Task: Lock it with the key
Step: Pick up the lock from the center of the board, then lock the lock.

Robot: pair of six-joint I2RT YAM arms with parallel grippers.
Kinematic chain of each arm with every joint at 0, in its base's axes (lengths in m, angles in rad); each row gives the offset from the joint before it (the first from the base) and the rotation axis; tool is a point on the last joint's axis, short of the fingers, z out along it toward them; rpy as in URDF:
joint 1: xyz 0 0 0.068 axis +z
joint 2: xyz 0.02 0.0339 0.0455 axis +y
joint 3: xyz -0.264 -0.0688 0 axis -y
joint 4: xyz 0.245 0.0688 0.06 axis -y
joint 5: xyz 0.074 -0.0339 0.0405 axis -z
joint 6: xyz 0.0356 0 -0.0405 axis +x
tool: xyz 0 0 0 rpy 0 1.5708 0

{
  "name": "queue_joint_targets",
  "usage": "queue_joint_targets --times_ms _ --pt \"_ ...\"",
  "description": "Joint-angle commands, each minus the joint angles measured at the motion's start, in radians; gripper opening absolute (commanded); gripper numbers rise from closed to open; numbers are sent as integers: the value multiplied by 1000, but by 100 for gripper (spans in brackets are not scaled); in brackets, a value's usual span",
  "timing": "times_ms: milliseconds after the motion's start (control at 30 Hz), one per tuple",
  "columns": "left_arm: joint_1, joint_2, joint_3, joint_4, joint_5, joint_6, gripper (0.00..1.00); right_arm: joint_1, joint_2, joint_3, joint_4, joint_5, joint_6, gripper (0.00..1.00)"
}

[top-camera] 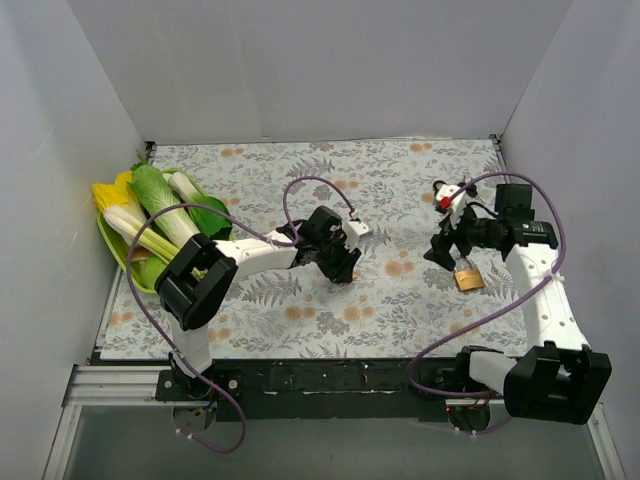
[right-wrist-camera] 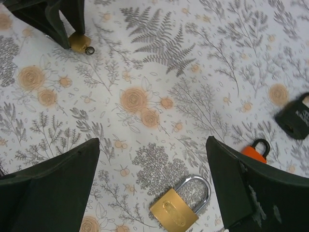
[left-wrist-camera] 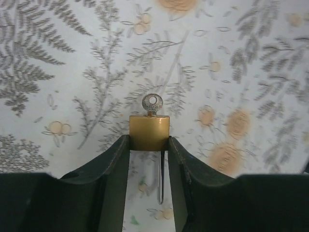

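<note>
Left claw: my left claw (left-wrist-camera: pixel 148 145) is narrow, its two dark fingers (left-wrist-camera: pixel 111 164) pinching the sides of a small brass padlock (left-wrist-camera: pixel 149 131).
Key: the key (left-wrist-camera: pixel 152 103) sits in the end of that padlock that points away from my wrist, and only its round silver head with a hole shows.
Shackle: a thin metal bar runs back from the lock body between my fingers. I cannot tell whether it is latched.
Where the left claw is: near the middle of the desk, low over the floral cloth (top-camera: pixel 400 300).
Right claw: my right claw (right-wrist-camera: pixel 152 142) is spread wide and grips nothing. It hangs toward the right edge of the desk.
Below the right claw: a larger brass padlock (right-wrist-camera: pixel 174 210) lies flat on the cloth with its silver shackle looped over.
Beside it: an orange padlock (right-wrist-camera: pixel 253 152) is partly hidden by my right finger, and a black object (right-wrist-camera: pixel 294 116) lies beyond it, toward the far right corner.
Far left corner: a green tray (top-camera: pixel 125 262) holds leafy vegetables (top-camera: pixel 160 200), well apart from both claws.
</note>
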Motion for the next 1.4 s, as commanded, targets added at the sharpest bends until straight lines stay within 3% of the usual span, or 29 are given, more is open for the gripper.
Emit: queue_joint_targets --times_ms 0,333,467,667,1133,1367 --pt "4 -165 45 -101 313 -43 0 115 -97 -52 12 -35 -153 98" --pt "29 -248 117 -222 720 -151 0 431 -241 -119 110 -84 -237 90" --pt "38 -240 131 -218 795 -197 0 555 -301 -145 136 -32 -282 78" --pt "50 -228 132 -192 854 -260 0 686 -333 -163 147 39 -308 64" --pt "64 -212 129 -137 866 -322 0 803 -294 -168 173 94 -268 52" --pt "64 -214 121 -138 852 -329 0 821 -275 -171 193 117 -240 31"
